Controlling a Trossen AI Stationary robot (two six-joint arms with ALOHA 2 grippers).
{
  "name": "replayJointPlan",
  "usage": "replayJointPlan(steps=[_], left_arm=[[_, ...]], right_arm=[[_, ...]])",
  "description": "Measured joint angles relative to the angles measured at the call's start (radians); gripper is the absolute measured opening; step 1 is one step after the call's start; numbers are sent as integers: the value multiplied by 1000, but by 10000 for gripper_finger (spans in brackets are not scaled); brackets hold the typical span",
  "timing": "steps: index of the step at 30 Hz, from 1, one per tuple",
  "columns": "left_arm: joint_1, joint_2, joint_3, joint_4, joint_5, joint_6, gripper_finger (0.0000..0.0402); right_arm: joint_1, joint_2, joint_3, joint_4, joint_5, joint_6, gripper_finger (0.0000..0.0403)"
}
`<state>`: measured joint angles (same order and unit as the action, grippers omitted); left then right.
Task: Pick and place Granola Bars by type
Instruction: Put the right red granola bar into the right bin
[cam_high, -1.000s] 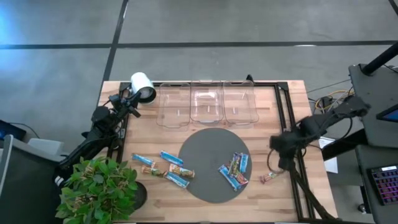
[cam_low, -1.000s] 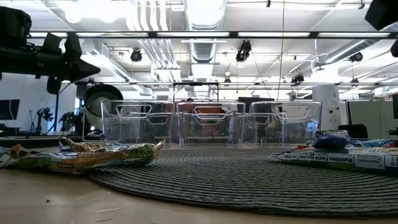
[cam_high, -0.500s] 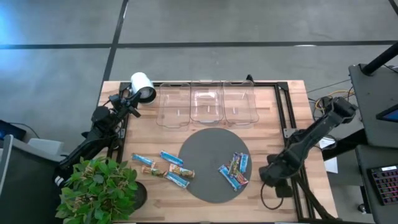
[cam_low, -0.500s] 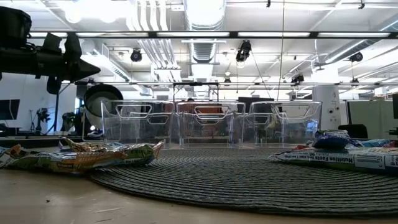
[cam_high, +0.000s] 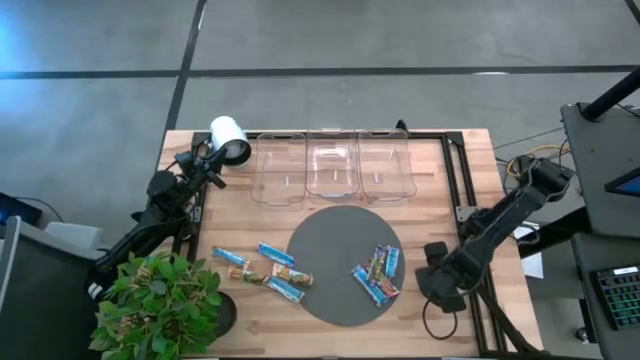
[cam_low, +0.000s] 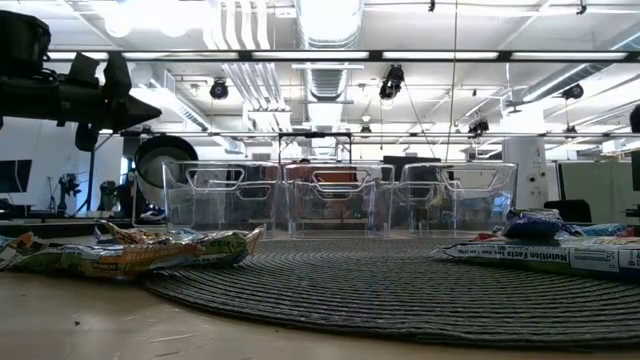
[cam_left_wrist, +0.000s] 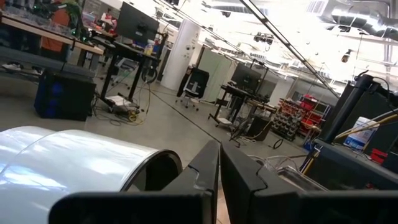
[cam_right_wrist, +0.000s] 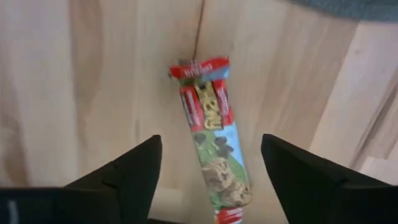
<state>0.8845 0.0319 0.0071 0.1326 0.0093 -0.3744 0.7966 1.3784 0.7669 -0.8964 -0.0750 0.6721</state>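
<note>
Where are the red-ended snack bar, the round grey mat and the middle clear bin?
Red-ended snack bar (cam_right_wrist: 211, 146): right wrist view, middle of the wrapper.
Round grey mat (cam_high: 325, 260): high view, bare left part.
Middle clear bin (cam_high: 332, 190): high view, near rim.

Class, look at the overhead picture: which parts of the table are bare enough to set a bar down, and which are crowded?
Free: the left half of the round mat; the wood between the bins and the mat; the wood between the left arm and the left bin. Crowded: the mat's right side with its bars, the front left strip with five bars beside the plant, and the front right corner under the right gripper.
</note>
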Motion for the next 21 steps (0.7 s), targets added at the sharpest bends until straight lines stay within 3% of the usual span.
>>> replayJointPlan(steps=[11, 16, 21], left_arm=[[0, 1, 0, 0, 0, 0, 0], [0, 2, 0, -1, 0, 0, 0], [0, 2, 0, -2, 0, 0, 0]], right_arm=[[5, 55, -112, 103, 0, -35, 291], [4, 66, -145, 119, 9, -32, 270], [5, 66, -157, 119, 48, -19, 224]])
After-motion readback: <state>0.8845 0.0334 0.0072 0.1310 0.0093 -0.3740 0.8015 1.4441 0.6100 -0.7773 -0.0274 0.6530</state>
